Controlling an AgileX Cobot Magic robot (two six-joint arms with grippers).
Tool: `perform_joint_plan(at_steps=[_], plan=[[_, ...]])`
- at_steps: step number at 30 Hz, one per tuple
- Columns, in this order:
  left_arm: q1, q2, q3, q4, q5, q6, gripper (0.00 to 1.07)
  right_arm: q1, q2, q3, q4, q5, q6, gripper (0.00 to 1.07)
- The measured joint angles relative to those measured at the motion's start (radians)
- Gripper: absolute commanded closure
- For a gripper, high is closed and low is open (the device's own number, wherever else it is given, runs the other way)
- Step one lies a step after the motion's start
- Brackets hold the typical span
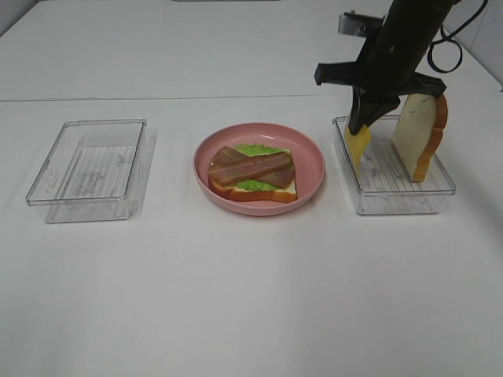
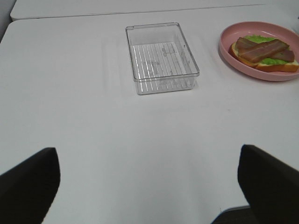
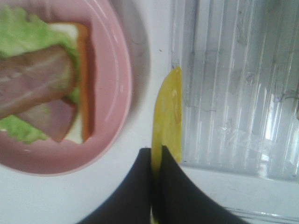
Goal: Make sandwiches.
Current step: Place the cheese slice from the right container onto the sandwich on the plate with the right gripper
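Right gripper (image 1: pixel 359 126) clamped on yellow cheese slice (image 1: pixel 357 146) over tray (image 1: pixel 397 203) edge at upper right, left gripper (image 2: pixel 149 184) spread wide, holding nothing, half-built sandwich (image 1: pixel 253 174) on pink plate (image 1: pixel 313 169) at centre.

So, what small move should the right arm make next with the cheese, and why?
Probably carry it sideways until it is over the pink plate. The right gripper is shut on the yellow cheese slice, which hangs at the edge of the clear tray that faces the plate. The bacon strips on the plate have no cheese on them yet.
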Motion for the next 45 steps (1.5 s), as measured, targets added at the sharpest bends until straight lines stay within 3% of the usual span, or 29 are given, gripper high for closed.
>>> perform_joint_plan(at_steps=[5, 7, 8, 10, 13, 27, 33, 38, 45], plan=[[0.000, 0.000, 0.000, 0.000, 0.000, 0.000, 0.09, 0.000, -0.059, -0.001, 0.128, -0.017, -0.051, 1.07], [0.000, 0.000, 0.000, 0.000, 0.000, 0.000, 0.09, 0.000, -0.074, -0.001, 0.299, -0.041, -0.154, 1.07], [0.000, 0.000, 0.000, 0.000, 0.000, 0.000, 0.09, 0.000, -0.074, -0.001, 0.299, -0.041, -0.154, 1.07], [0.000, 0.000, 0.000, 0.000, 0.000, 0.000, 0.09, 0.002, -0.071, 0.040, 0.561, -0.070, -0.294, 1.07], [0.000, 0.000, 0.000, 0.000, 0.000, 0.000, 0.09, 0.012, -0.054, 0.072, 0.672, -0.087, -0.348, 1.07], [0.000, 0.000, 0.000, 0.000, 0.000, 0.000, 0.09, 0.096, 0.141, 0.077, 0.851, -0.176, -0.430, 1.07], [0.000, 0.000, 0.000, -0.001, 0.000, 0.000, 0.09, 0.095, 0.213, 0.001, 0.873, -0.204, -0.446, 1.07], [0.000, 0.000, 0.000, -0.001, 0.000, 0.000, 0.09, 0.095, 0.240, -0.034, 0.858, -0.204, -0.442, 1.07], [0.000, 0.000, 0.000, -0.001, 0.000, 0.000, 0.09, 0.095, 0.241, -0.036, 0.700, -0.202, -0.368, 1.07]])
